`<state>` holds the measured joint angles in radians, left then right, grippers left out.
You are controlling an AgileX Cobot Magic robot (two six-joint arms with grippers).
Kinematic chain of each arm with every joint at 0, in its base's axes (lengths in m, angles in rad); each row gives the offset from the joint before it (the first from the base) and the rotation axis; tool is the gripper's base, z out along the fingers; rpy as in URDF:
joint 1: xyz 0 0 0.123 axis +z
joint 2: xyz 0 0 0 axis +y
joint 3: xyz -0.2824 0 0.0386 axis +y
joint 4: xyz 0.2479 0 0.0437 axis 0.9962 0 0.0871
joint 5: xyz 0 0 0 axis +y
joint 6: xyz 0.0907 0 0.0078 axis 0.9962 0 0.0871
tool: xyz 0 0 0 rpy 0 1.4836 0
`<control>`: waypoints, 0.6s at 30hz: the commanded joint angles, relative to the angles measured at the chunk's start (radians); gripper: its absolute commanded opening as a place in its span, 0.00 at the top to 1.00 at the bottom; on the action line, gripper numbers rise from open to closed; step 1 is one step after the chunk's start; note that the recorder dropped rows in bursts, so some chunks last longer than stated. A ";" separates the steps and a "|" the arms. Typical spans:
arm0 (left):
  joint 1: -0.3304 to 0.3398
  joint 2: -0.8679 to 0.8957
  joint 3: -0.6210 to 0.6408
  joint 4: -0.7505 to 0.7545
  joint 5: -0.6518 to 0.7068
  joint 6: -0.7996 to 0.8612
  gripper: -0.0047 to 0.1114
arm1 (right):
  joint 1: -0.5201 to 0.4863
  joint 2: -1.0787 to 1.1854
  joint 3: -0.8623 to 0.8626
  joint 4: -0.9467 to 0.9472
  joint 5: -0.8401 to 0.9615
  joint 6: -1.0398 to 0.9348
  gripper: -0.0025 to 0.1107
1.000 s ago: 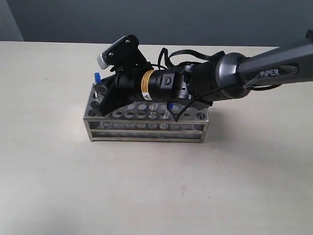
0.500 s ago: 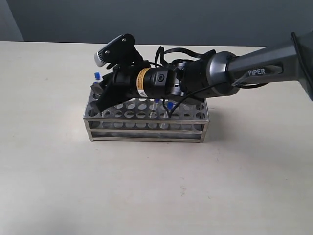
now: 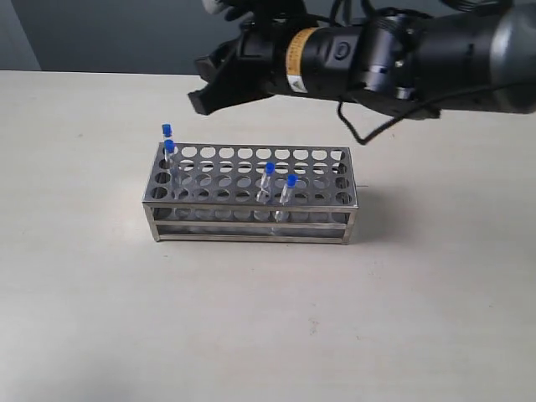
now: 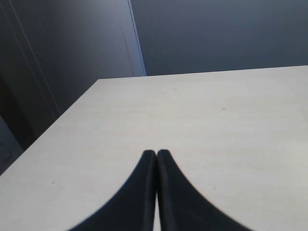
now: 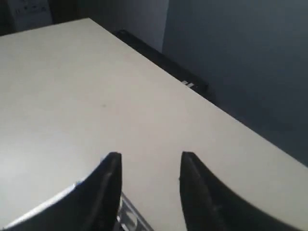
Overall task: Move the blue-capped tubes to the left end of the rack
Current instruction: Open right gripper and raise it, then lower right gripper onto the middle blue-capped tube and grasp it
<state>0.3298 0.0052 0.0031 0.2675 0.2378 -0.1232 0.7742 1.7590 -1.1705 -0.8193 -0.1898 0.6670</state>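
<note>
The silver rack (image 3: 251, 219) stands mid-table. Two blue-capped tubes (image 3: 167, 131) (image 3: 170, 151) stand in holes at its left end. Two more blue-capped tubes (image 3: 268, 180) (image 3: 288, 191) lean in holes right of the middle, toward the front. My right gripper (image 3: 203, 84) hangs open and empty above and behind the rack's left half, clear of the tubes. In the right wrist view its fingers (image 5: 110, 178) stand apart over bare table, with a corner of the rack (image 5: 127, 216) just showing. My left gripper (image 4: 156, 153) is shut with nothing in it, and does not show in the exterior view.
The beige table (image 3: 251, 318) spreads around the rack on all sides. A dark grey wall (image 3: 100, 33) runs behind the table's far edge. The right arm's black body (image 3: 402, 54) spans the upper right of the exterior view.
My right gripper has let go of a tube at the rack's left end and risen up and back, clear of the rack. Two tubes now stand at the left end.
</note>
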 commanded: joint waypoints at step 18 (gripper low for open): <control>-0.003 -0.005 -0.003 0.003 -0.005 -0.004 0.95 | -0.111 -0.194 0.541 0.220 -0.254 -0.146 0.62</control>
<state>0.3298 0.0052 0.0031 0.2675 0.2378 -0.1232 0.6684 1.5405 -0.6360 -0.6086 -0.4299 0.5496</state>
